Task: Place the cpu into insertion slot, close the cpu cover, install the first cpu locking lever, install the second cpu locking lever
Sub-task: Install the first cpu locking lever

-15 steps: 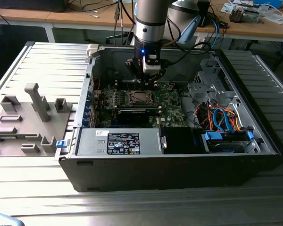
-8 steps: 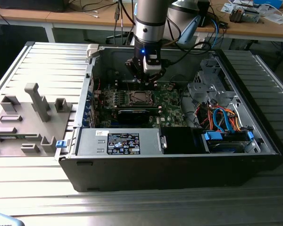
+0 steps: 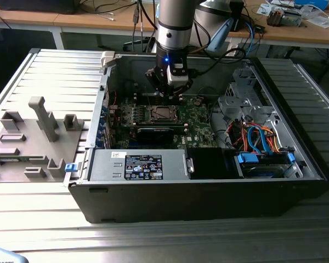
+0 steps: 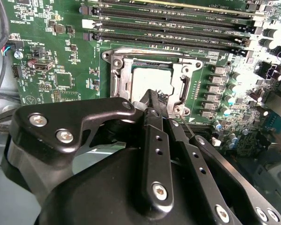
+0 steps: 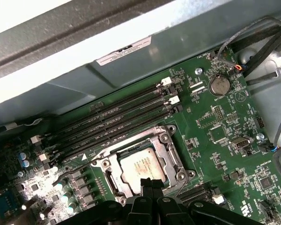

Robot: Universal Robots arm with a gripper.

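The cpu, a dull silver square chip, lies in the insertion slot on the green motherboard inside the open computer case. The cpu cover, a silvery frame, lies flat around the chip. My gripper hangs just above the slot's near edge, its black fingers shut together with nothing between them. A thin metal lever rod runs out beside the slot, close to the fingertips.
Long memory slots run along one side of the slot. A black card, a power supply and coloured cables crowd the case. A grey fixture stands at the exterior view's left.
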